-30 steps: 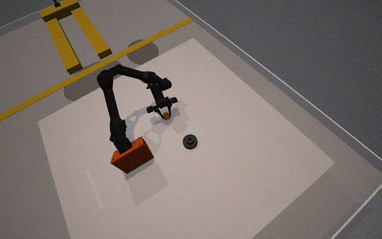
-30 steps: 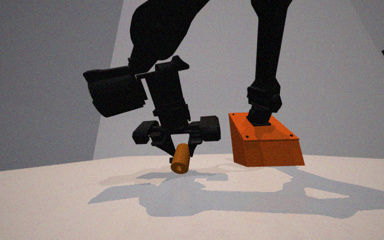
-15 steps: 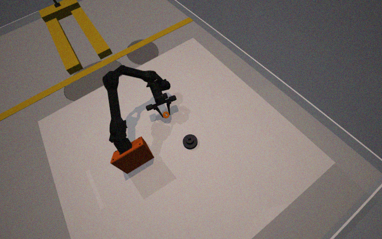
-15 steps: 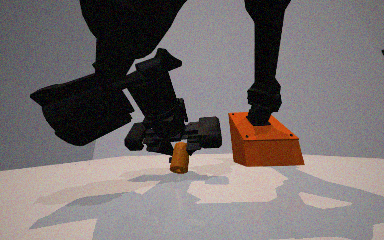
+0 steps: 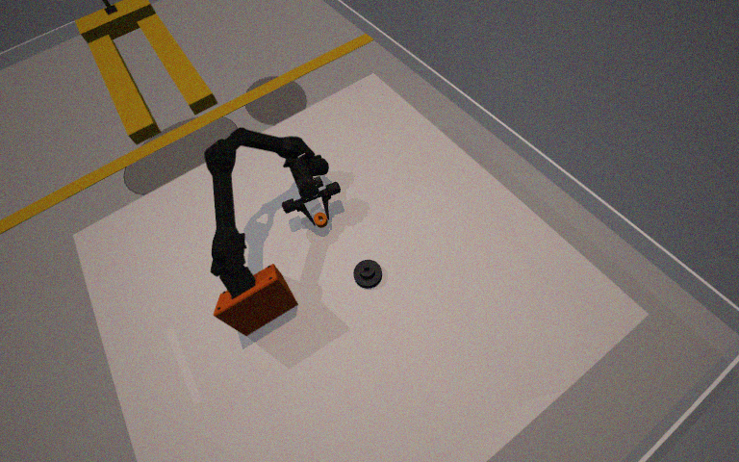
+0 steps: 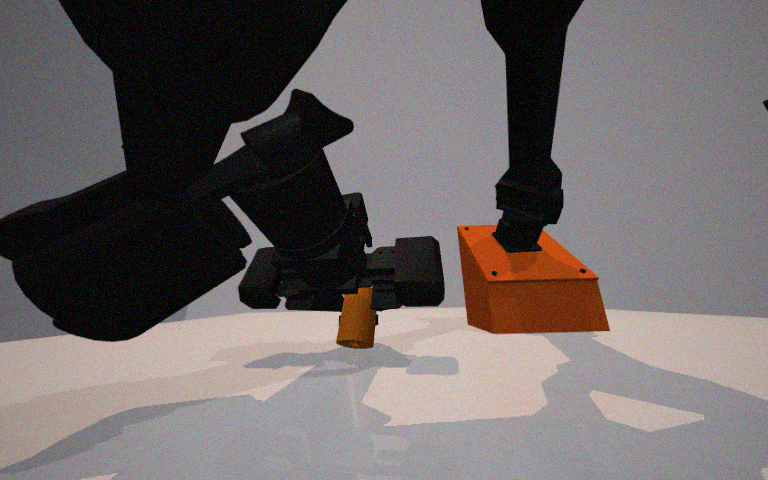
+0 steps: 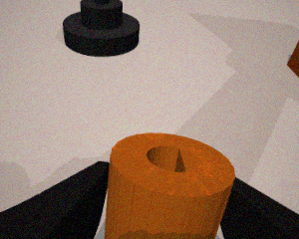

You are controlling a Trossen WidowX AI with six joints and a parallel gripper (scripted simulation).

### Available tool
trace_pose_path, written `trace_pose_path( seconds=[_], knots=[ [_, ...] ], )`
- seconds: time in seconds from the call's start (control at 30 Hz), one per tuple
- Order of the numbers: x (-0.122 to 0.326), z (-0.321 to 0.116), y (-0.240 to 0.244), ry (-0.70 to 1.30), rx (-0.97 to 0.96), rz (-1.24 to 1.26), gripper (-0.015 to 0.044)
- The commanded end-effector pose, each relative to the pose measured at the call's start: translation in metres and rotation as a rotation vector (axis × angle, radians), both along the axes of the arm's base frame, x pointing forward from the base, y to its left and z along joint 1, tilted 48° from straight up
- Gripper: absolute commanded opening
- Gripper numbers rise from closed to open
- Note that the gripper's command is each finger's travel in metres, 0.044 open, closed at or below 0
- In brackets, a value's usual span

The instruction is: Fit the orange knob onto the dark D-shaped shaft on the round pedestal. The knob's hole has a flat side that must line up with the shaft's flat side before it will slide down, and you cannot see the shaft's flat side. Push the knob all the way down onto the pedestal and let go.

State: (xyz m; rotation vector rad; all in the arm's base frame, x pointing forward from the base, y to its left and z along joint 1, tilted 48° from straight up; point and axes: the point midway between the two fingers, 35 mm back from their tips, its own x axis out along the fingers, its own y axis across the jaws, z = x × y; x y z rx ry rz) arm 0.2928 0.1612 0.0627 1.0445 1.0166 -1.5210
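The orange knob point(image 5: 319, 218) point(image 6: 356, 319) point(image 7: 164, 209) stands between my fingertips, slightly tilted, low over the pale table top. In the wrist view its hole, with a flat side to the right, faces up. My gripper point(image 5: 320, 218) point(image 6: 358, 319) point(image 7: 163, 178) is slightly open around the knob, with one black finger close on each side. Whether the knob's lower end rests on the table is hard to tell. The dark round pedestal point(image 5: 367, 280) point(image 7: 101, 42) with its shaft stands apart from the knob, bare. It does not show in the exterior view.
The orange base block point(image 5: 262, 303) point(image 6: 540, 306) of the arm stands on the table top point(image 5: 447, 343), to the left of the pedestal in the top view. A yellow forked structure point(image 5: 115, 86) lies beyond the yellow floor line point(image 5: 30, 204).
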Motion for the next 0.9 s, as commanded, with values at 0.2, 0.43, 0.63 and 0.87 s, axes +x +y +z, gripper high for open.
trace_pose_path(
  seconds=[0.2,0.43,0.63,0.87],
  knots=[
    [-0.0006,-0.0002,-0.0002,0.003,-0.007,0.003,0.0260],
    [-0.0006,-0.0002,-0.0002,0.003,-0.007,0.003,0.0260],
    [-0.0006,-0.0002,-0.0002,0.003,-0.007,0.003,0.0260],
    [-0.0006,-0.0002,-0.0002,0.003,-0.007,0.003,0.0339]
  ],
)
